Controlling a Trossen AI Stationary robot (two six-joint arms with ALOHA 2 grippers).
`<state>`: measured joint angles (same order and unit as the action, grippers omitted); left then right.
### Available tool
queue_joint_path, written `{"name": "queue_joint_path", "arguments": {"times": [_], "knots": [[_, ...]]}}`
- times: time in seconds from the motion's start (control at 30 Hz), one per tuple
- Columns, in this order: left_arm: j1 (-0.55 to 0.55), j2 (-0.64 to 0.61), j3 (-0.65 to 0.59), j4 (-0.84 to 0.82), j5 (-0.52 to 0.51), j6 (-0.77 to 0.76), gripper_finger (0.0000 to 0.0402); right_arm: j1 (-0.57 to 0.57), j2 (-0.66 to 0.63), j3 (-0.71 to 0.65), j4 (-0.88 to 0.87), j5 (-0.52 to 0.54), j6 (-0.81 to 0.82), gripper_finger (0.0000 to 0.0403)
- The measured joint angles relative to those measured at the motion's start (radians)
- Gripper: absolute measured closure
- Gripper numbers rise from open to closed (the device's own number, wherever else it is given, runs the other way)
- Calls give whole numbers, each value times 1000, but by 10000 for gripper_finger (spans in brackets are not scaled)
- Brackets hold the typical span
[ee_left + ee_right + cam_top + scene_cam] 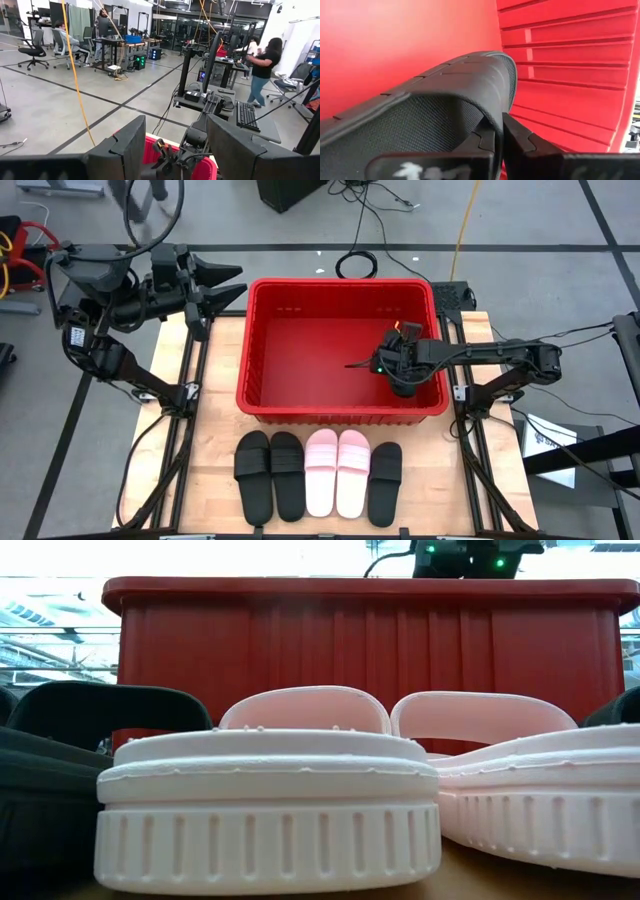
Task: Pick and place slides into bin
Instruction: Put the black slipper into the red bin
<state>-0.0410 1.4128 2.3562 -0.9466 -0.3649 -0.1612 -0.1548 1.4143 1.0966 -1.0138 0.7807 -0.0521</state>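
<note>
The red bin (pixel 340 284) stands at the table's far middle. My right gripper (pixel 388 367) is down inside it near its right wall, shut on a black slide (pixel 445 95). In the high view that slide shows only as a thin dark strip (pixel 362 365). Five slides lie sole down in a row at the table's near edge: two black (pixel 253 475) (pixel 288 473), two pink (pixel 321 472) (pixel 352 472), one black (pixel 384 483). My left gripper (pixel 225 285) is open and empty, held high past the bin's far left corner. My right gripper pinches a thin edge of the black slide (pixel 492 127) between its two fingers, one finger on the textured inner face and one on the smooth outer face. The slide reaches away from the fingers toward the bin's left. Whether it rests on the bin's floor I cannot tell.
The bin's ribbed red wall (pixel 570 75) is close beside my right gripper. In the low view the pink slides (pixel 270 810) stand in front of the bin's near wall (pixel 360 640). People, desks and chairs show in the room beyond the table (pixel 260 65).
</note>
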Motion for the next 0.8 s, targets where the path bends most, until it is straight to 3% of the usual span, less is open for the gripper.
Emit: {"name": "queue_joint_path", "arguments": {"times": [0.3,0.8], "knots": [[1,1,0,9,-1,2,197,-86,0,0,163,-6,-192,400],[1,1,0,8,-3,1,197,-301,2,-3,295,-154,-351,402]]}}
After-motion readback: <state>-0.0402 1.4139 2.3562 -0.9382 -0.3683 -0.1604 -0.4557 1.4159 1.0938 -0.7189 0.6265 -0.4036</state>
